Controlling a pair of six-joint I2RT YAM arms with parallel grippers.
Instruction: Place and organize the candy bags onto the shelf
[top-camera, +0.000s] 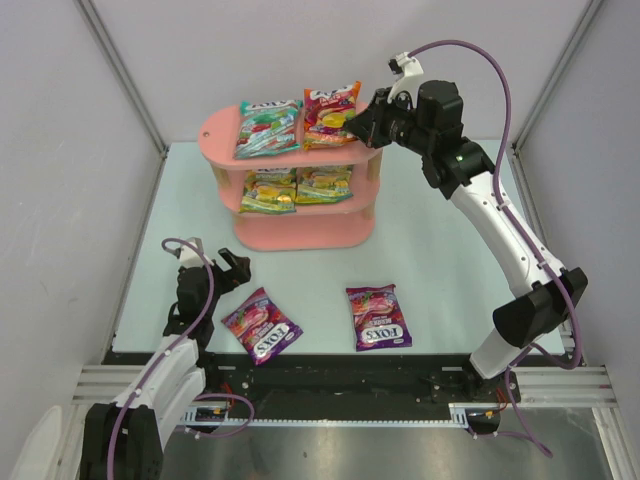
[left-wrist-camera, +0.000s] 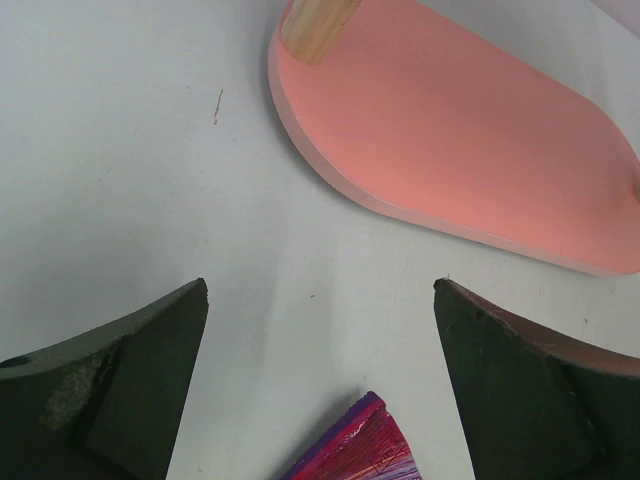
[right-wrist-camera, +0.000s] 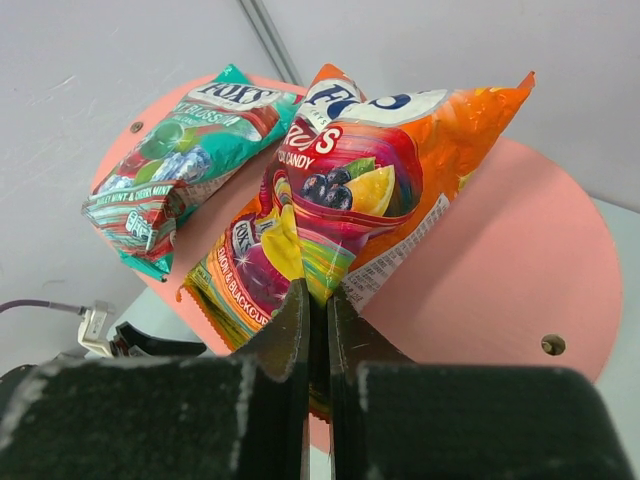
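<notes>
Currently the right gripper (top-camera: 355, 122) is clamped on the near edge of the glossy red-orange FOX'S candy bag (right-wrist-camera: 400, 170). Its fingers are pressed together on the film, and the bag is creased and tented over the top oval board of the pink three-tier shelf (top-camera: 300, 238). The glossy teal candy bag (top-camera: 268, 127) lies flat on the same board, just beside the red-orange one at its 9 o'clock.

The middle tier carries a yellow-green candy bag (top-camera: 270, 190), with a second yellow-green candy bag (top-camera: 323, 184) touching it at 3 o'clock.

On the pale table (top-camera: 440, 250), at 6 o'clock of the shelf and well apart from it, a purple candy bag (top-camera: 262, 325) lies flat and skewed. A second purple candy bag (top-camera: 378, 316) is at its 3 o'clock, not touching.

The left gripper (top-camera: 232, 268) sits low over the table at 11 o'clock of the first purple bag, jaws wide apart, holding nothing. In its wrist view that bag's corner shows between the fingertips at 6 o'clock — the shelf's bottom board is at 1 o'clock.
</notes>
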